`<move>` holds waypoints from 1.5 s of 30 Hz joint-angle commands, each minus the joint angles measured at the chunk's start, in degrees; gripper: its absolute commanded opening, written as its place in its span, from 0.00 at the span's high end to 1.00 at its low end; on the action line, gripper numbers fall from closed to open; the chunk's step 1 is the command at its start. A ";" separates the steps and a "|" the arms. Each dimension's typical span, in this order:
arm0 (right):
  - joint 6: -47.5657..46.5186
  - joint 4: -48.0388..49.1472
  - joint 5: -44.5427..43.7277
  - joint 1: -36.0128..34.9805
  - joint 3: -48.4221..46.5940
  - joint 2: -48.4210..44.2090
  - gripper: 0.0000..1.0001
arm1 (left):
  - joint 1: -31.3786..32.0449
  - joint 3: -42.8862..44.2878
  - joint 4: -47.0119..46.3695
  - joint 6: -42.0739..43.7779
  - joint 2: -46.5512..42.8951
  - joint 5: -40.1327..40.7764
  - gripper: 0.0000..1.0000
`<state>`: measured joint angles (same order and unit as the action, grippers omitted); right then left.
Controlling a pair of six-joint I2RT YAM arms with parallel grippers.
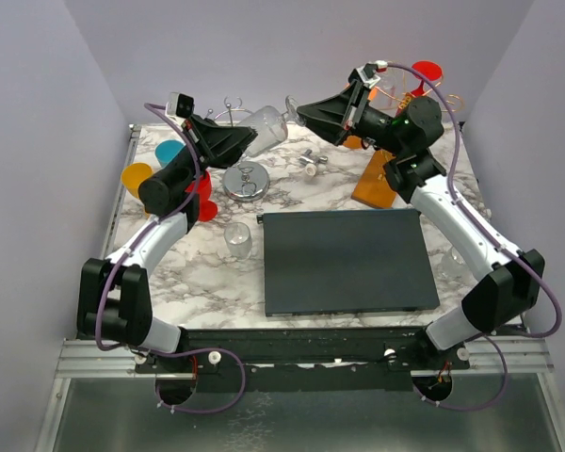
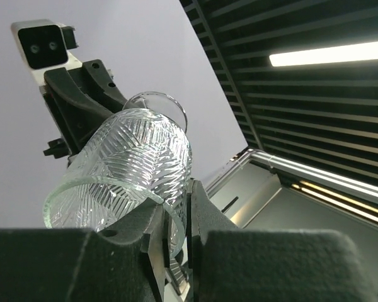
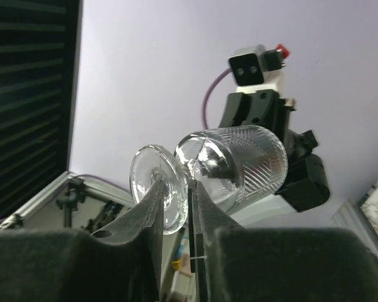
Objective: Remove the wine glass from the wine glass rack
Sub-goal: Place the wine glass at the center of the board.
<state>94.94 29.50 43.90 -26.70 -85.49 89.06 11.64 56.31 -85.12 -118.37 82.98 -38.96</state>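
wine glass (image 1: 262, 130) midair | left claw (image 2: 176, 211) clamps rim | right claw (image 3: 176, 192) narrow around stem, grip unclear

Quick count: two claws, left claw (image 1: 249, 141) and right claw (image 1: 298, 112), one clear wine glass (image 1: 266, 127) between them, one wine glass rack (image 1: 375, 179) beside the right claw, one chrome stand (image 1: 246, 181) near the left claw, three coloured glasses (image 1: 169, 151) left of that claw, one dark mat (image 1: 344, 259).

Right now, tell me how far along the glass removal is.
Done: the wine glass is off the wine glass rack and lies sideways in the air. In hand: the left pincer pinches its bowl rim, and the right pincer is closed around the stem by the foot. Left: nothing of the removal itself; the glass is just not set down yet.
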 commanded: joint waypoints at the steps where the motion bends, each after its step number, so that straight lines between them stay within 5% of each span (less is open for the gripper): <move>1: -16.24 -15.43 -4.86 -0.50 -1.19 -4.44 0.67 | 0.07 -0.52 3.10 6.44 -3.83 -2.28 1.00; 4: -23.74 -25.17 -9.69 -0.47 -2.69 -5.84 0.39 | 0.08 -0.64 10.02 10.92 -6.83 -3.35 1.00; 7: -28.06 -30.67 -14.34 -0.41 -2.32 -7.56 0.27 | -0.28 -0.51 20.46 17.47 -11.15 -4.19 1.00; 12: -33.48 -35.48 -20.59 -0.46 -0.63 -10.75 0.18 | -0.39 3.54 52.50 35.88 -19.96 -3.23 1.00; 15: -36.27 -37.67 -23.95 -0.45 -0.22 -12.07 0.16 | -0.47 9.90 81.29 51.02 -24.20 2.36 1.00; 17: -38.76 -40.26 -25.79 -0.41 -1.41 -11.94 0.14 | -0.45 12.33 92.31 55.96 -26.46 6.91 1.00; 26: -47.05 -45.50 -28.81 -0.46 -6.13 -11.01 0.00 | -0.45 19.36 122.89 67.73 -32.50 24.31 1.00; 36: -54.79 -50.63 -30.09 -0.42 -12.46 -10.47 0.00 | -0.48 23.84 146.41 74.19 -28.54 53.39 1.00; 45: -57.66 -51.81 -30.97 -0.46 -14.78 -15.19 0.00 | -0.92 17.87 146.14 78.63 -18.80 64.73 1.00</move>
<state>40.12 -20.34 14.98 -26.72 -98.87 77.32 11.31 75.88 61.08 -43.81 60.97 15.62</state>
